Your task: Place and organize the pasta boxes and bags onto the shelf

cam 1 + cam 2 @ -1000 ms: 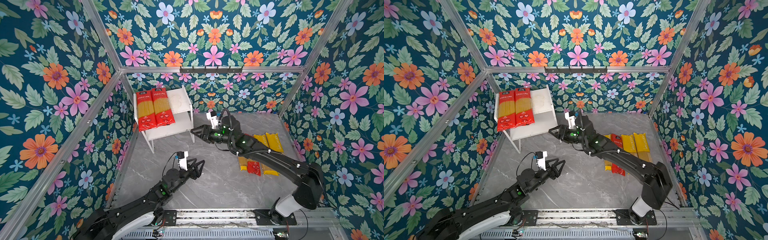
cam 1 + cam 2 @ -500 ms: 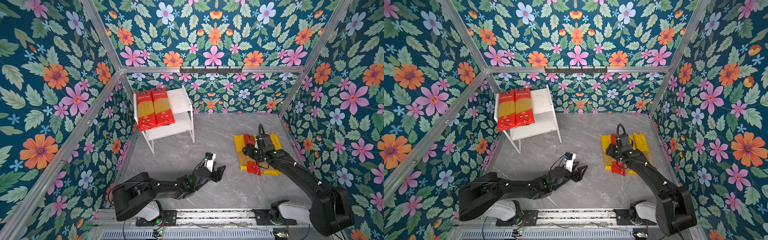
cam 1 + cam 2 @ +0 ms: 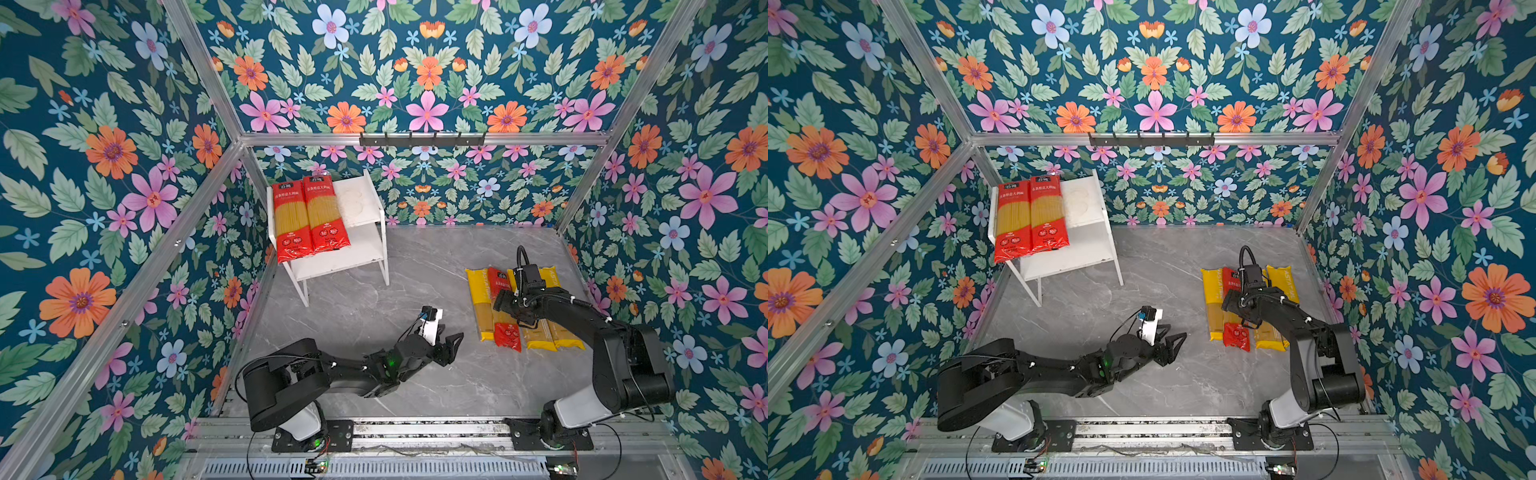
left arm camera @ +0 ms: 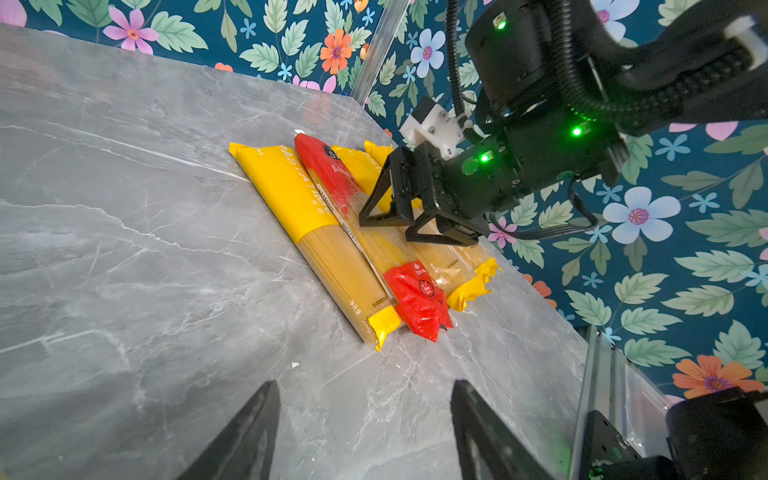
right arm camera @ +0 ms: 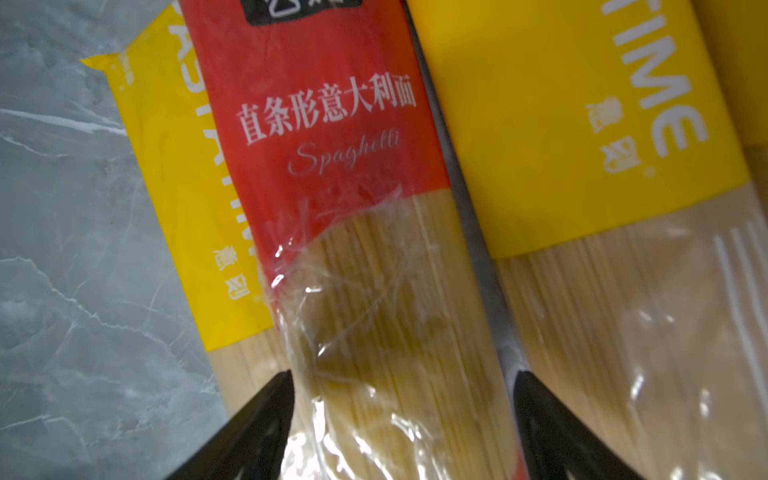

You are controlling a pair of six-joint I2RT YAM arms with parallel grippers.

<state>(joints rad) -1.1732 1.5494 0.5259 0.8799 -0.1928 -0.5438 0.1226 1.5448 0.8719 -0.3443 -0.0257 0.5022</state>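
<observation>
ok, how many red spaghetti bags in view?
3 red bags. Two lie side by side atop the shelf; the third lies among the yellow bags, below the right hand. No others visible.

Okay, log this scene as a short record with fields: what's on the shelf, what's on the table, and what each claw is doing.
Shelf top: two shelved red bags, side by side, overhanging the front edge
Table: three yellow bags and one loose red bag overlapping a yellow one
Right claw: open, straddling the loose red bag's clear middle
Left claw: open, empty, over bare table
Left to shelve: four bags
</observation>
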